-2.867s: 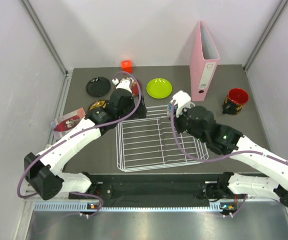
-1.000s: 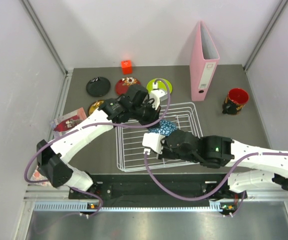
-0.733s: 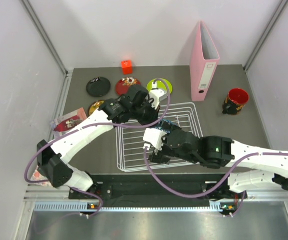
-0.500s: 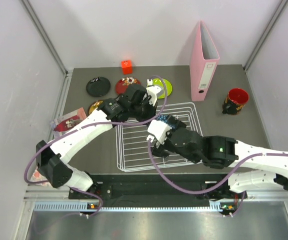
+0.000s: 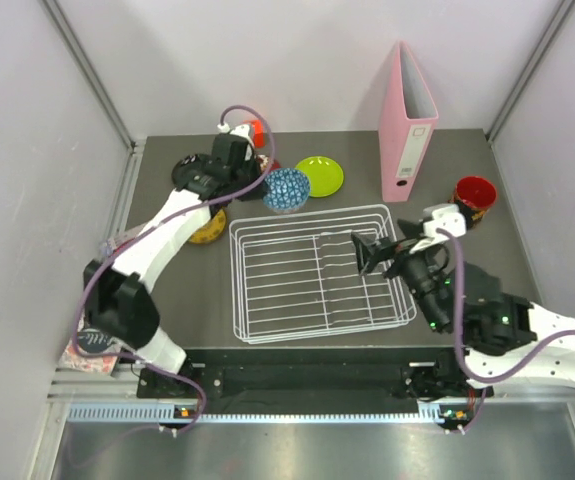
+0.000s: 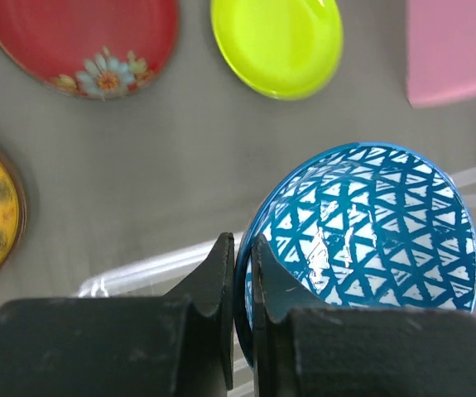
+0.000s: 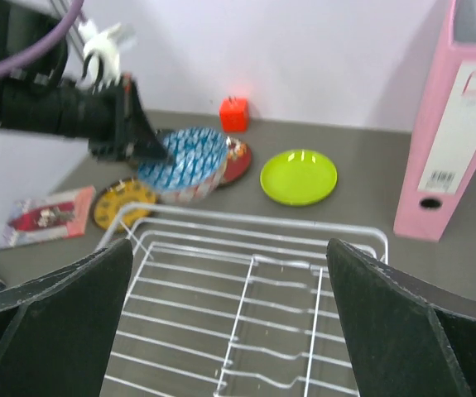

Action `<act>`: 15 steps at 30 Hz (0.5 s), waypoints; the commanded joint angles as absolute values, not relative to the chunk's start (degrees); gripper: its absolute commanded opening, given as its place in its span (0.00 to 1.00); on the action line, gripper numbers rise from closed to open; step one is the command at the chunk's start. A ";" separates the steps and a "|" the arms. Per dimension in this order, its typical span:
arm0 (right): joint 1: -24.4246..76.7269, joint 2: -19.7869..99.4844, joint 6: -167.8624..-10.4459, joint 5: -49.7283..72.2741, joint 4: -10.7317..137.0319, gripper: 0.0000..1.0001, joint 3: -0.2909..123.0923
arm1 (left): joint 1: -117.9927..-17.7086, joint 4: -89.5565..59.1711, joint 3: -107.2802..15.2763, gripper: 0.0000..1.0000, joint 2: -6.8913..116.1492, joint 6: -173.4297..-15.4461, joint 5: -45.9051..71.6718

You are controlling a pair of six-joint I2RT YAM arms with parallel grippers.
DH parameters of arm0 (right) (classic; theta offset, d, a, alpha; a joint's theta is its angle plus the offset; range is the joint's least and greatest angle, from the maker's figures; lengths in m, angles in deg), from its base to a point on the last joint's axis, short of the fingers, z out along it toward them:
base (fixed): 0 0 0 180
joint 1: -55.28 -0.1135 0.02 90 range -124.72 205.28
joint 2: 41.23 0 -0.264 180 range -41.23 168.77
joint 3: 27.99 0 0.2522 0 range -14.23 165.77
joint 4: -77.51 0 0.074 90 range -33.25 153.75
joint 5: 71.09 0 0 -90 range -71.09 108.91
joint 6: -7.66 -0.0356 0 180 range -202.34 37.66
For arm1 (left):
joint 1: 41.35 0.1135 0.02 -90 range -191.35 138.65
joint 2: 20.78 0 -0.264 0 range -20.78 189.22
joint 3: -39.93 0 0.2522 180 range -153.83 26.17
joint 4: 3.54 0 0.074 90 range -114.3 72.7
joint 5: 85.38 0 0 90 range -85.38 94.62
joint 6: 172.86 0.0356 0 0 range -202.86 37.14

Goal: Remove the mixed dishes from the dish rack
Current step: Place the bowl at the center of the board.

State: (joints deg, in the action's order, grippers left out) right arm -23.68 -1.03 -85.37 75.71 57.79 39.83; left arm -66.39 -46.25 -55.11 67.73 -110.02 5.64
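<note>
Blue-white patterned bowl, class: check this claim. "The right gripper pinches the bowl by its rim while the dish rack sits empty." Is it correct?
No. The left gripper pinches the bowl by its rim, as the left wrist view shows; the right gripper is open. The dish rack does sit empty.

At my one o'clock a pink binder (image 5: 408, 130) stands upright on the dark table (image 5: 202, 310). I see an orange-red cube (image 7: 233, 114) at eleven and a red printed packet (image 7: 45, 217) lying flat at nine.
</note>
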 commanded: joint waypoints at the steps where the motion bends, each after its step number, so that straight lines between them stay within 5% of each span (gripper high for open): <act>1: -23.65 -0.45 -94.37 77.80 57.86 1.00 35.87 | -64.03 -38.22 -65.38 0.00 75.88 -113.88 2.51; 15: -23.74 -5.46 -92.54 80.26 60.75 1.00 32.18 | -59.55 -38.48 -77.55 0.00 98.13 -112.22 3.65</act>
State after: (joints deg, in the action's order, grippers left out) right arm -23.68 -3.91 -92.93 78.03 57.86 33.01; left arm -59.79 -42.36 -75.57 97.90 -112.09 2.62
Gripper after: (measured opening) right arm 0.996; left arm 0.091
